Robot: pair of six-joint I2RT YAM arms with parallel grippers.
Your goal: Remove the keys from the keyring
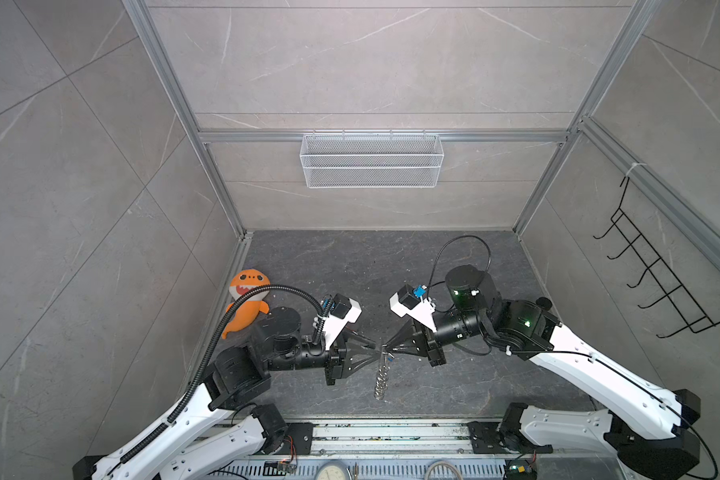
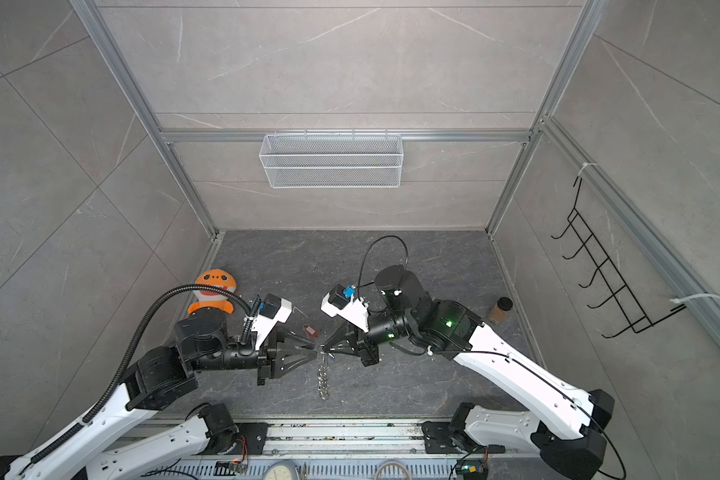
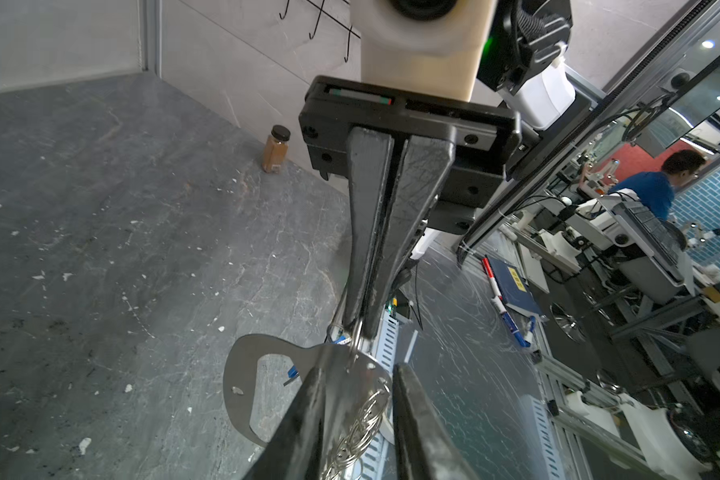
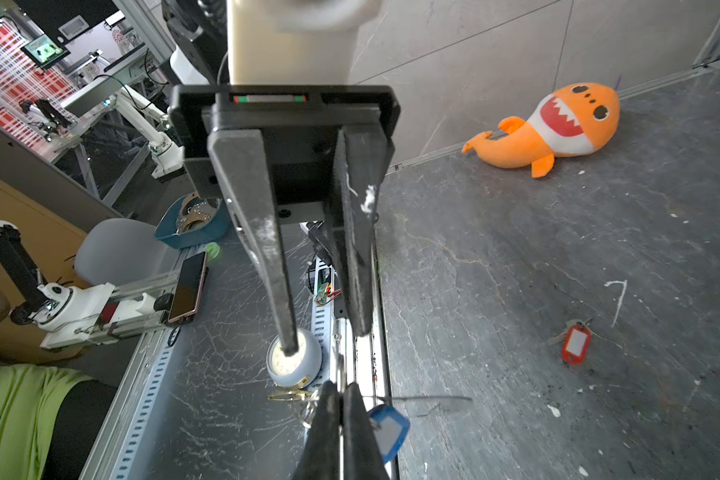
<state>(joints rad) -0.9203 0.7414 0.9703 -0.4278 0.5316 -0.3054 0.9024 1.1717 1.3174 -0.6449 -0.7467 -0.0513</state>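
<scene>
Right end effector (image 3: 359,326) pinches the keyring (image 1: 381,379); left end effector (image 4: 324,338), slightly parted, straddles it.

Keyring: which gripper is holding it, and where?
The right gripper is shut on the keyring at its top ring, beside the blue-tagged key; the rest hangs below. The left gripper is open, gripping nothing.

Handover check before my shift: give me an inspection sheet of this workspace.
Surface: dark grey marbled tabletop, white flecks.
Job's things: silvery ring-chain keyring hangs from right gripper; blue-tagged key beside it; red-tagged key lying loose.
Clutter: orange plush shark; brown spice jar.
Grippers: left gripper open; right gripper shut on keyring.
Cables: black corrugated conduit, thin black cable loop.
Surroundings: white mesh basket, black wire hook rack on walls.
</scene>
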